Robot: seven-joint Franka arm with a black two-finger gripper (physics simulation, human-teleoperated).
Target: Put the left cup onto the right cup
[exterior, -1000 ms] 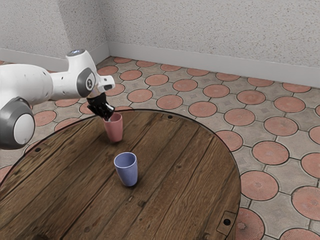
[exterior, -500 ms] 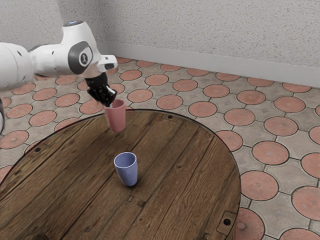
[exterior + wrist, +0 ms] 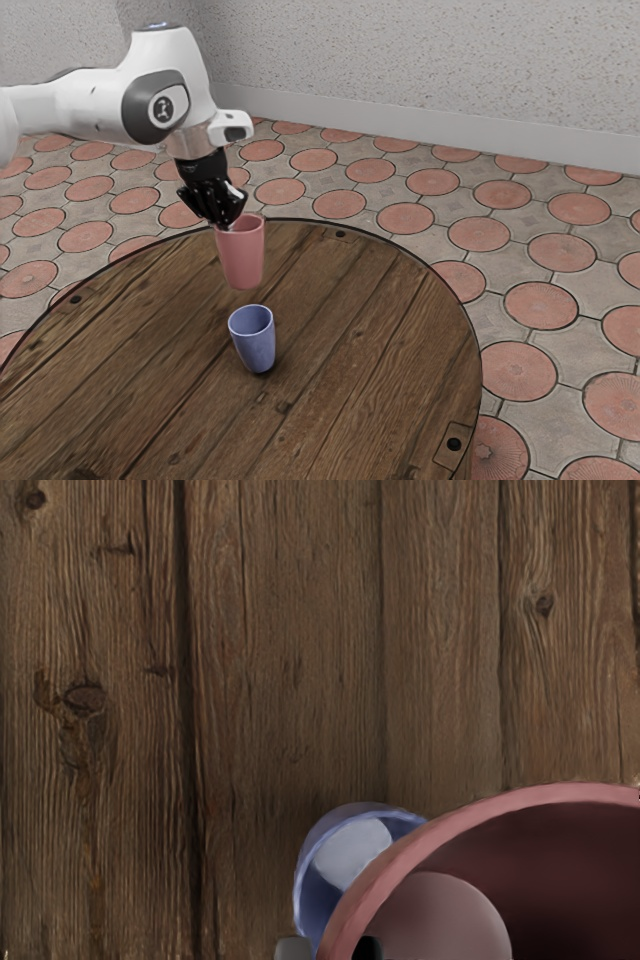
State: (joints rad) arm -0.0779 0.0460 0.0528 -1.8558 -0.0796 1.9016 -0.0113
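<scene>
We hold the pink cup [image 3: 241,252] by its rim, our gripper [image 3: 226,218] clamped on it, the cup hanging upright just under the hand and clear of the table [image 3: 400,330]. We judge this the carry step. The blue cup [image 3: 252,338] stands below the hand, slightly off-centre, so next we centre over it, then lower. Two cups: one pink, one blue.

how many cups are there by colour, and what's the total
pink cup: 1, held in the air over the wooden table
blue cup: 1, standing upright on the table
total: 2 cups
</scene>
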